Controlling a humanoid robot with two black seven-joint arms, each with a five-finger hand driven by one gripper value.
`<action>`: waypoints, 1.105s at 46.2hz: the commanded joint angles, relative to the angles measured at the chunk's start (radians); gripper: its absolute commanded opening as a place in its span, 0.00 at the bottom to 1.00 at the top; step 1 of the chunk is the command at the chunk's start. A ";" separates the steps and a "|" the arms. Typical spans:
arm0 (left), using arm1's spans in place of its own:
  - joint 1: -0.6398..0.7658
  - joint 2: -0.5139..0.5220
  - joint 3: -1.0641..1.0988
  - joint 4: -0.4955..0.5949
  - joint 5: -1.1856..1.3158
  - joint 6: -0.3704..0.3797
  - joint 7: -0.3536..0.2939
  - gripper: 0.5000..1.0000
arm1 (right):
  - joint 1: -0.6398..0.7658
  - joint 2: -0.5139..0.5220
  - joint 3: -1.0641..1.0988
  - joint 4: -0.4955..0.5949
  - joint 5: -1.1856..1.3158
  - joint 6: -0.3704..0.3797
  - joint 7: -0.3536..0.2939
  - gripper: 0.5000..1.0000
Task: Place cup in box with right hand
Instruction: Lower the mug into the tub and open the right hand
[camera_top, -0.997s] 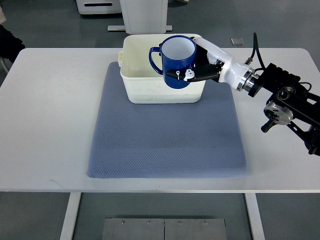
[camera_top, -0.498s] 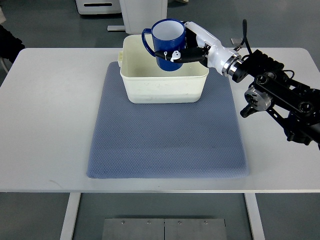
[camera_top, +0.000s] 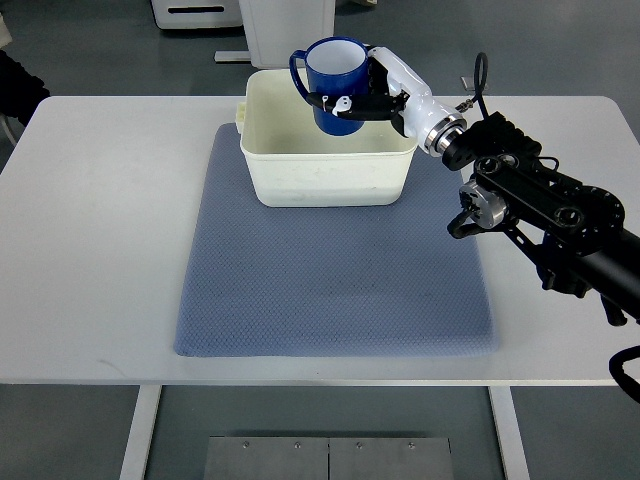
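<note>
Black fingers of the right hand (camera_top: 372, 92) are wrapped around the blue cup (camera_top: 335, 85), holding it upright over the far side of the cream box (camera_top: 327, 175). Box sits at the far end of a grey-blue mat (camera_top: 330, 270) on the white table (camera_top: 100, 230).

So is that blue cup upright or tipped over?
Upright: the cup is held by the right hand over the box, its open mouth facing up.

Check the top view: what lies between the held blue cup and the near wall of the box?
Only bare box floor. The right hand holds the cup over the box's far side; nothing else shows inside.
</note>
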 joint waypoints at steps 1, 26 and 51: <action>-0.001 0.000 0.001 0.000 0.001 0.000 0.000 1.00 | 0.000 0.019 0.000 -0.022 0.000 -0.034 -0.007 0.00; -0.001 0.000 0.001 0.000 0.000 0.000 0.000 1.00 | -0.014 0.046 -0.011 -0.058 0.000 -0.131 -0.026 0.00; 0.001 0.000 0.001 0.000 0.000 0.000 0.000 1.00 | -0.017 0.054 -0.045 -0.080 -0.002 -0.131 -0.052 0.00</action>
